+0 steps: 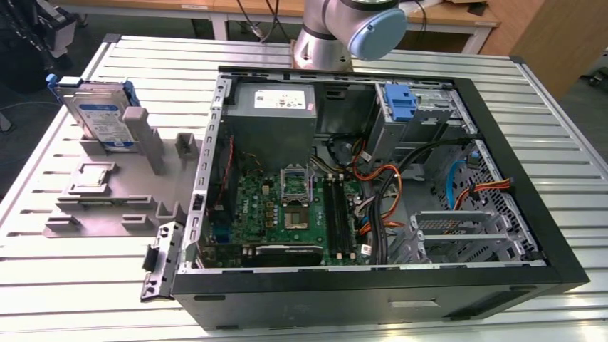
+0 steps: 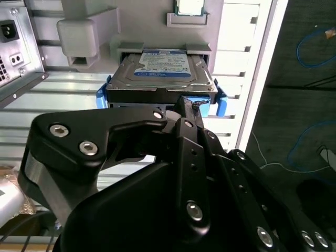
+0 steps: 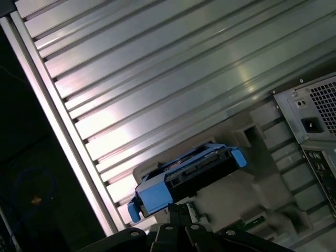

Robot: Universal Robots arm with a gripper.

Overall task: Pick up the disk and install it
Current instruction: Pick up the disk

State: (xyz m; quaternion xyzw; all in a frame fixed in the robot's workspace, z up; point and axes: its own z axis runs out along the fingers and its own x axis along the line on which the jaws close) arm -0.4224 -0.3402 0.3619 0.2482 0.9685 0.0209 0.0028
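The disk (image 1: 100, 117) stands on edge in a slot of the grey fixture (image 1: 105, 210) at the exterior view's left, its white-and-blue label facing out and a blue bracket around it. In the second wrist view the disk (image 2: 163, 71) lies just beyond my black gripper (image 2: 189, 105), whose fingers meet at their tips and hold nothing. In the first wrist view the disk (image 3: 184, 176) shows edge-on with its blue bracket, a short way off the gripper (image 3: 178, 209). The gripper is apart from the disk.
An open computer case (image 1: 380, 288) lies on the ribbed metal table (image 1: 85, 299) to the exterior view's right of the fixture. Inside are a grey power-supply box (image 1: 275, 103), a motherboard (image 1: 285, 214), cables and a silver cage with a blue latch (image 1: 404, 103). A small chip (image 1: 92, 177) rests on the fixture.
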